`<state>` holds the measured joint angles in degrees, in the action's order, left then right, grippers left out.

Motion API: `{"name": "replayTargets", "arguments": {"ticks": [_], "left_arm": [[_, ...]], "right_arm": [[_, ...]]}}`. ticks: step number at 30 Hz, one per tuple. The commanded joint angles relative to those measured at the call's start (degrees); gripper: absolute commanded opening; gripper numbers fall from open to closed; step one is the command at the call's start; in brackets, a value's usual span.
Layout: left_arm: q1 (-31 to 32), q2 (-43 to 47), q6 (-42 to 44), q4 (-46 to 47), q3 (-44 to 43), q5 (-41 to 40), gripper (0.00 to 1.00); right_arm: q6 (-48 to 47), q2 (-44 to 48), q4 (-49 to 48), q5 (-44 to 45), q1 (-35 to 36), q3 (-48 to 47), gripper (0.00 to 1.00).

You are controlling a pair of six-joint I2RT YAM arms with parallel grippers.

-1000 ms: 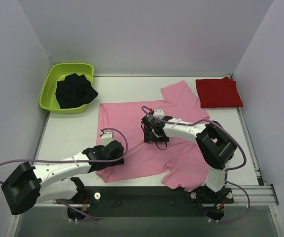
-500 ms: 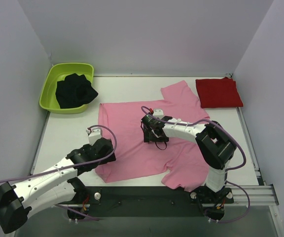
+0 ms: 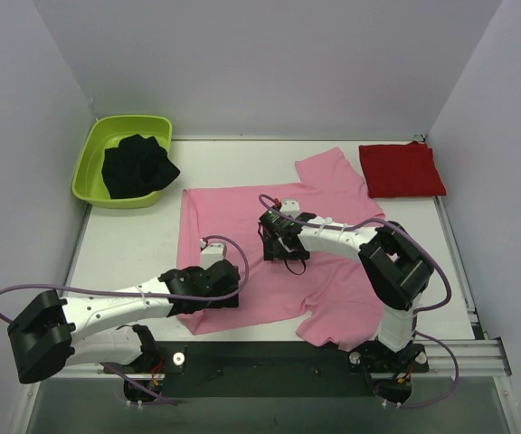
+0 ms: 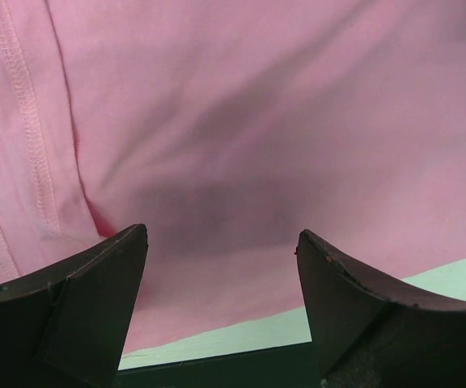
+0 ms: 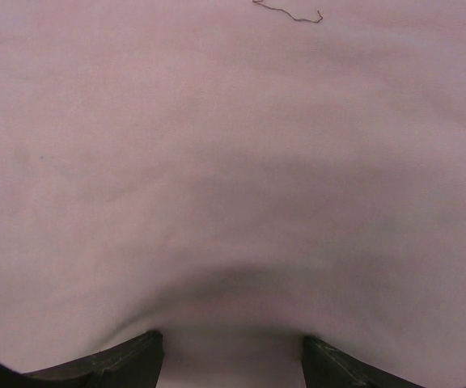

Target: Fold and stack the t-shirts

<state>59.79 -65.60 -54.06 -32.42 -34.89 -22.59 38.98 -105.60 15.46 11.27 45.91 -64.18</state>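
The light pink t-shirt [image 3: 233, 217] lies spread flat in the middle of the table, with sleeves at the far right and near right. The deep red t-shirt [image 3: 401, 169] lies folded at the back right. My left gripper [image 3: 229, 287] is open and empty, low over the pink shirt's near left hem. In the left wrist view [image 4: 221, 242] the pink cloth [image 4: 241, 121] and its edge lie between the jaws. My right gripper [image 3: 280, 246] is open, down on the shirt's middle. In the right wrist view [image 5: 229, 347] pink cloth [image 5: 233, 162] fills the frame.
A lime green tub [image 3: 89, 154] at the back left holds a bunched black cloth [image 3: 137, 165]. White walls close in the table on three sides. A dark rail [image 3: 269, 357] with the arm bases runs along the near edge.
My left gripper swung left off the shirt's near left corner, then came back right, further along the near hem. The right arm and both shirts have not moved.
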Motion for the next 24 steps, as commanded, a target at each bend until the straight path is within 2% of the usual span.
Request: {"name": "replayTargets", "arguments": {"ticks": [1,12,18,24], "left_arm": [[0.9,-0.8,-2.0,2.8,-1.6,-0.3,0.84],[1.0,-3.2,-5.3,2.4,2.3,1.9,0.84],[1.0,-0.5,-7.8,-1.2,3.5,0.1,0.84],[0.8,7.0,-12.4,-7.2,5.3,-3.2,0.84]], "right_arm": [[0.1,-5.8,3.5,-0.7,0.8,3.1,0.68],[0.0,-5.9,3.5,-0.8,0.8,2.9,0.68],[0.0,-6.3,2.9,-1.3,0.8,3.2,0.68],[0.0,-6.2,2.7,-1.5,0.8,3.5,0.68]]}}
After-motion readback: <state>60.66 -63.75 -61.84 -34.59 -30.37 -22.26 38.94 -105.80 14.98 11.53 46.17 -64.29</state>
